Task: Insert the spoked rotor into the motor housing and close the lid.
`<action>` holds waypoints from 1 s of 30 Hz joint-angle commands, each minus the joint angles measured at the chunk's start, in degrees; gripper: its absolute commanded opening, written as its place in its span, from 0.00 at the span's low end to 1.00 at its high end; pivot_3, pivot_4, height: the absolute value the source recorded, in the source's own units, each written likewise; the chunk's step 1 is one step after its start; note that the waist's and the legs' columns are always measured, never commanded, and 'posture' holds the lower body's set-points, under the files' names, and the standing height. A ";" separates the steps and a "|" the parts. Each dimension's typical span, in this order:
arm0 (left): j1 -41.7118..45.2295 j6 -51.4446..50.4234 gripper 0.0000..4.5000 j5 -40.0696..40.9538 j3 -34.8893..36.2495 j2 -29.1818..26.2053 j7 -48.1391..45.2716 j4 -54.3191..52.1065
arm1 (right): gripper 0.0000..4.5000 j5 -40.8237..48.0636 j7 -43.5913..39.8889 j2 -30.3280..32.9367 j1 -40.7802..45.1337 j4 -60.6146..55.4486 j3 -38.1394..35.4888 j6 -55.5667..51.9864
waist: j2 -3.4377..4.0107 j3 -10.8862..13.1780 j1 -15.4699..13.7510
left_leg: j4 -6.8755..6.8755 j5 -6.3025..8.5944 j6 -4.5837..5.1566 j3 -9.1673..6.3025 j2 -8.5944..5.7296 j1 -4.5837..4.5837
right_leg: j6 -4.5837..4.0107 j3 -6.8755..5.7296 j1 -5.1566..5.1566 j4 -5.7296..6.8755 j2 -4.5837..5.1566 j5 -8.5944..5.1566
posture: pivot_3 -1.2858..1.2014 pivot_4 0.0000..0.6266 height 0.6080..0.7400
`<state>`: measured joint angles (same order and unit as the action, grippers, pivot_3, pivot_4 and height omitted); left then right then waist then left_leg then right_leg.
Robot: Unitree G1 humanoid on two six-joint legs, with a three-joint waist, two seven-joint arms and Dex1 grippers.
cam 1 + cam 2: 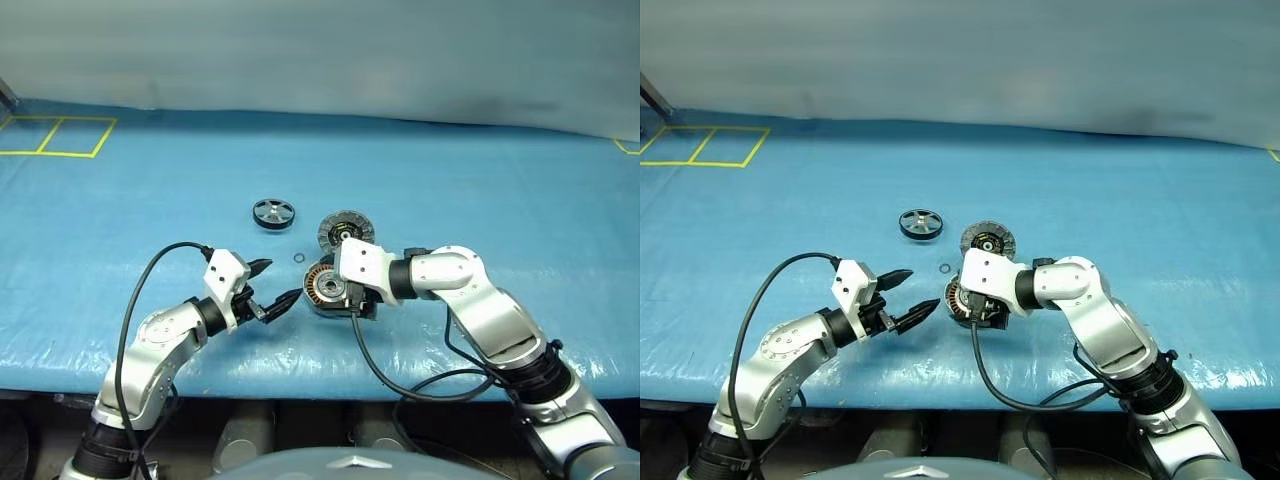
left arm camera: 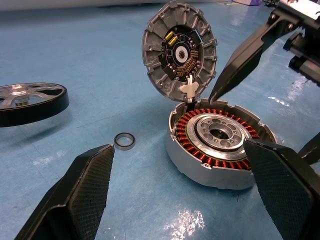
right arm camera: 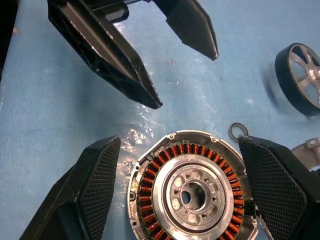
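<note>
Low in the head views, the left gripper (image 1: 272, 284) sits left of centre, its arm bent up from the lower left corner and its white wrist angled toward the middle. Its two black fingers (image 2: 80, 195) are spread wide with nothing between them, tips pointing toward the motor housing (image 1: 322, 285).

The right arm comes in from the lower right corner, elbow raised, forearm swung across toward the centre. The right gripper (image 3: 185, 195) hangs over the housing and tips downward; its fingers (image 3: 95, 187) stand apart on either side of the housing, not pressing it. In the right wrist view the housing lies between them, copper windings ringed around a metal hub, open to the top.

The housing rests on the blue table cover (image 1: 480, 180) just below the frame's centre. The lid (image 1: 345, 232) stands tilted just behind it, its dark inner face showing, and the left wrist view shows the lid's lower edge meeting the housing's rim.

A tiny thin ring (image 1: 299, 259) lies on the cover just left of the housing. Farther up and left of centre, well apart from both grippers, the spoked rotor (image 1: 273, 214) lies flat.

In the upper left corner, yellow tape lines (image 1: 60, 135) mark squares.
</note>
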<state>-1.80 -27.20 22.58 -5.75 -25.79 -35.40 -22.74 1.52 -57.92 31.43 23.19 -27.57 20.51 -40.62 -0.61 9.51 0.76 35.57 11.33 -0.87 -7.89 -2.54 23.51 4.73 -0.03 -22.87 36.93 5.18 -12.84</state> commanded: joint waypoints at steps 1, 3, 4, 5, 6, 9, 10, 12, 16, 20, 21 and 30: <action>0.86 0.97 1.00 0.37 0.49 -0.44 -1.44 -0.26 | 0.88 1.85 3.63 0.11 -2.08 -1.46 -4.23 -1.21 | 0.00 0.00 -0.08 | 0.00 0.00 0.00 0.00 0.00 0.00 | 0.00 0.00 0.00 -0.01 0.00 0.00 | 0.52 0.24 1.00; 1.64 2.97 1.00 0.24 0.95 0.42 -1.92 1.65 | 0.88 2.31 6.02 0.79 -5.07 -1.79 -7.02 -1.29 | 0.00 0.00 -0.26 | 0.00 0.00 0.00 -0.01 -0.02 0.03 | -0.08 -0.01 0.00 -0.02 0.01 -0.05 | 0.52 0.24 1.00; 2.09 4.20 1.00 -0.24 1.18 0.80 -1.97 3.08 | 0.88 2.83 6.98 1.10 -6.78 -2.52 -8.58 -1.63 | 0.02 0.01 -0.34 | 0.01 0.00 0.00 -0.02 -0.04 0.04 | -0.14 -0.01 0.00 -0.04 0.02 -0.08 | 0.52 0.24 1.00; 2.54 5.46 1.00 -0.82 1.34 1.04 -2.07 4.53 | 0.88 3.20 7.92 1.47 -8.36 -3.22 -9.95 -1.91 | 0.04 0.02 -0.39 | 0.02 0.00 0.00 -0.02 -0.07 0.04 | -0.23 0.00 0.01 -0.04 0.04 -0.13 | 0.52 0.24 1.00; 2.80 6.32 1.00 -1.23 1.45 1.12 -2.19 5.50 | 0.88 3.49 8.58 1.71 -9.28 -3.69 -10.66 -2.09 | 0.04 0.02 -0.38 | 0.03 0.00 0.00 -0.02 -0.08 0.05 | -0.22 0.00 0.01 -0.03 0.04 -0.13 | 0.52 0.24 1.00; 4.54 7.35 1.00 -0.38 2.62 1.99 -2.69 9.06 | 0.88 3.88 10.60 3.34 -12.72 -5.56 -13.13 -3.23 | 0.09 0.05 -0.13 | 0.04 0.00 0.01 0.03 -0.06 0.04 | -0.22 0.01 0.00 -0.01 0.04 -0.12 | 0.52 0.24 1.00; 5.59 7.24 1.00 -0.42 2.71 2.02 -3.01 10.59 | 0.88 3.36 11.43 4.61 -14.37 -6.26 -14.01 -3.67 | 0.09 0.05 -0.19 | 0.04 0.00 0.01 0.04 -0.04 0.04 | -0.22 0.01 -0.01 0.00 0.03 -0.12 | 0.52 0.24 1.00; 7.77 7.43 1.00 -2.47 1.65 1.40 -3.35 13.59 | 0.88 2.83 12.67 6.48 -16.78 -7.30 -14.99 -4.26 | 0.08 0.05 -0.29 | 0.05 0.00 0.01 0.01 -0.04 0.04 | -0.22 -0.01 0.00 0.01 0.02 -0.13 | 0.52 0.24 1.00; 12.81 8.79 0.96 -4.50 -0.02 2.77 -4.37 20.02 | 0.89 3.32 14.57 7.77 -18.81 -8.87 -14.15 -5.00 | 0.08 0.05 -0.12 | 0.08 -0.01 0.02 0.04 -0.06 0.05 | -0.19 -0.01 0.02 -0.01 0.03 -0.11 | 0.52 0.24 1.00; 17.52 10.34 0.74 -8.05 -2.22 4.07 -4.50 26.99 | 0.89 3.86 16.48 7.49 -20.14 -10.25 -14.22 -5.58 | 0.08 0.05 -0.16 | 0.12 -0.01 0.02 0.06 -0.06 0.05 | 0.14 0.00 0.02 -0.01 0.03 0.07 | 0.52 0.24 1.00; 18.40 10.63 0.74 -8.03 -2.39 4.64 -4.89 28.42 | 0.89 3.96 16.87 7.53 -20.45 -10.48 -14.34 -5.66 | 0.08 0.05 -0.15 | 0.11 -0.01 0.02 0.06 -0.06 0.05 | 0.16 0.00 0.03 -0.01 0.03 0.09 | 0.52 0.24 1.00; 23.42 14.75 0.65 -13.56 -5.36 5.53 -7.14 38.23 | 0.89 4.13 19.73 7.38 -21.86 -11.05 -14.01 -5.97 | 0.07 0.05 -0.18 | 0.12 0.00 0.03 0.04 -0.07 0.07 | 0.22 0.00 0.02 -0.03 0.03 0.12 | 0.52 0.24 1.00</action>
<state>20.43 -14.27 9.57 -11.14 -20.44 -41.85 14.87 5.29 -38.96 38.76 1.50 -36.59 7.05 -46.80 -0.53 9.56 0.58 35.70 11.33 -0.84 -7.85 -2.61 23.57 4.96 -0.03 -22.84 36.90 5.22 -12.72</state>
